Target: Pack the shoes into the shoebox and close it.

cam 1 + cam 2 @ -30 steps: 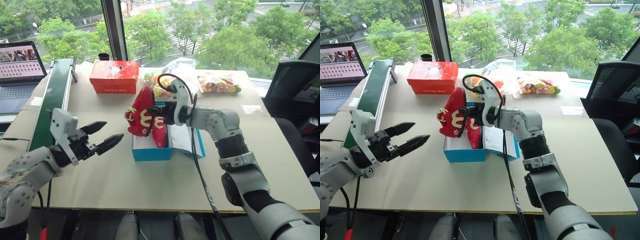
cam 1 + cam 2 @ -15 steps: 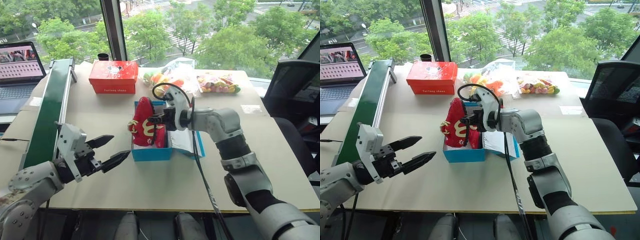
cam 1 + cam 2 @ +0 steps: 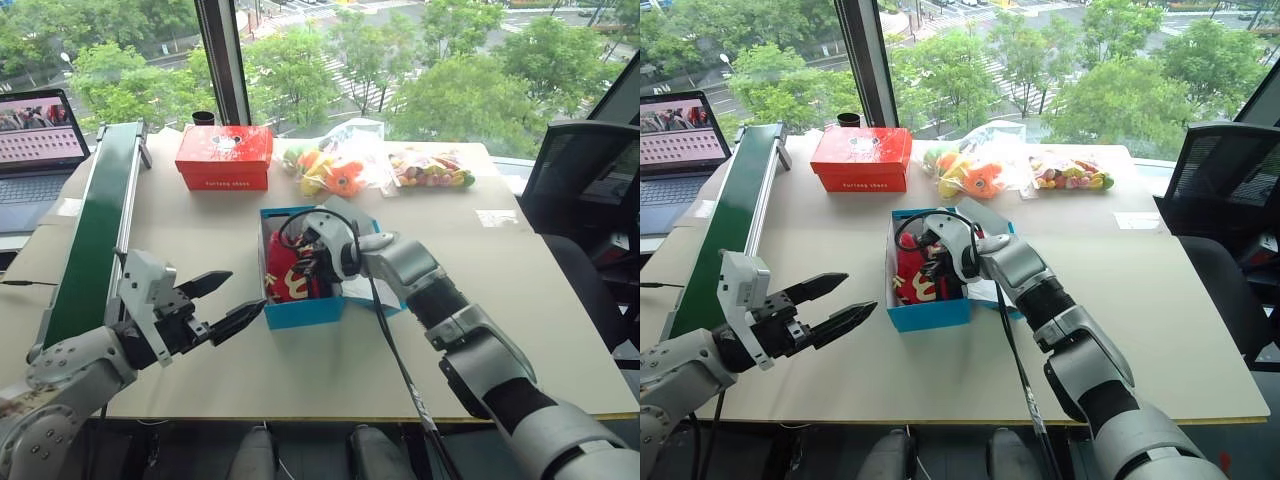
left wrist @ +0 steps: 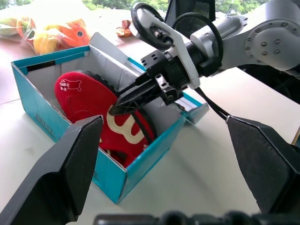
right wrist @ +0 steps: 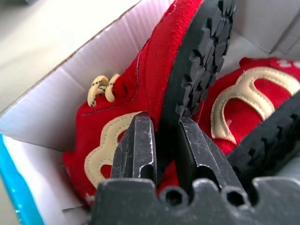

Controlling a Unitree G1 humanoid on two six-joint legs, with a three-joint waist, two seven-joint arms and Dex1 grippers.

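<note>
Right gripper (image 4: 123, 102) sets the shoes (image 3: 290, 276) into the shoebox (image 3: 303, 310).

Its two black fingers (image 5: 136, 145), a narrow gap between them, straddle the edge of one red shoe's dark sole; whether they grip or are letting go cannot be told. Both shoes lie on their sides inside the blue box, long axes along its length, directly beneath the fingertips. The left gripper (image 3: 222, 303) hovers wide open and empty just off the box's near left corner. The lid is not yet closed.
</note>
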